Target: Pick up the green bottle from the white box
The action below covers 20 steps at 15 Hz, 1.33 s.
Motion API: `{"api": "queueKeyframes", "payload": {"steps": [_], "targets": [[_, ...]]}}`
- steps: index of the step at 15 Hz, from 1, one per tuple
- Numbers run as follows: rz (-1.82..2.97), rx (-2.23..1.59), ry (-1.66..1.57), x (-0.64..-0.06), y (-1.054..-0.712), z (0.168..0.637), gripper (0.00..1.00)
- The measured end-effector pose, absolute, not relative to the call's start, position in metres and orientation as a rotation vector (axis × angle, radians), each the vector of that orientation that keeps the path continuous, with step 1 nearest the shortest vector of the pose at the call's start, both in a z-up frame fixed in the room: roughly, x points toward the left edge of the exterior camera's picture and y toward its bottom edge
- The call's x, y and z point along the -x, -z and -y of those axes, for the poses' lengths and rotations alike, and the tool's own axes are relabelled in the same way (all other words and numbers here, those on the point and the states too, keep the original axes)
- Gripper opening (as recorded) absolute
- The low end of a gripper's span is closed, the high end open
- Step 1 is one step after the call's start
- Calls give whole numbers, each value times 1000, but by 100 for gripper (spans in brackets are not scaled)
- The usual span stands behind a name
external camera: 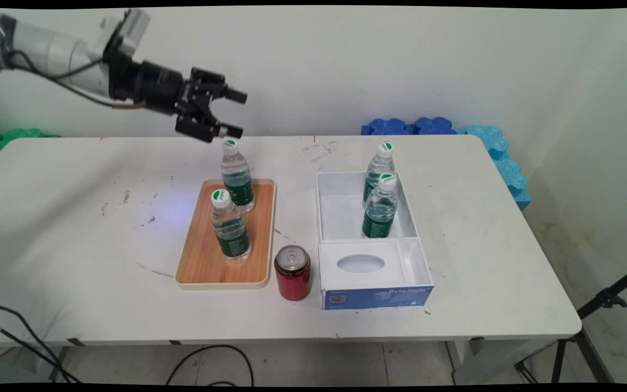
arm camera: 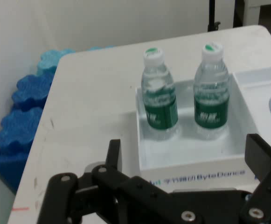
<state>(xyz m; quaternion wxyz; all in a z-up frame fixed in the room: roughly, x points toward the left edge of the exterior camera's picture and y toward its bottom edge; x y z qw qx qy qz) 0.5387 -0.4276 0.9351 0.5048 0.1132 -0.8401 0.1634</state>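
We see the black two-finger gripper [external camera: 234, 113] spread and empty, hovering just at 11 o'clock of the far clear green-labelled water bottle [external camera: 237, 177] standing upright on the wooden tray [external camera: 199, 261].

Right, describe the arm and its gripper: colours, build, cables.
The arm is white with rounded tubular links, ending in a black cylindrical wrist section. Thin black cables loop loosely beneath it. The gripper is black, a two-finger linkage with visible silver screws and pivots in the hand view.
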Motion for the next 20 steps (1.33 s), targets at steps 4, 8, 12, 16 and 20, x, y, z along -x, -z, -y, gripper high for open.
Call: {"api": "queueKeyframes", "payload": {"steps": [4, 8, 12, 16, 20], "targets": [[2027, -262, -408, -501, -961, 435, 100], [2038, -276, -391, -452, -955, 452, 100], [2056, -288, -356, -403, -927, 473, 100], [2078, -289, -348, -363, -894, 501, 100], [2090, -303, -346, -336, -865, 527, 100]]}}
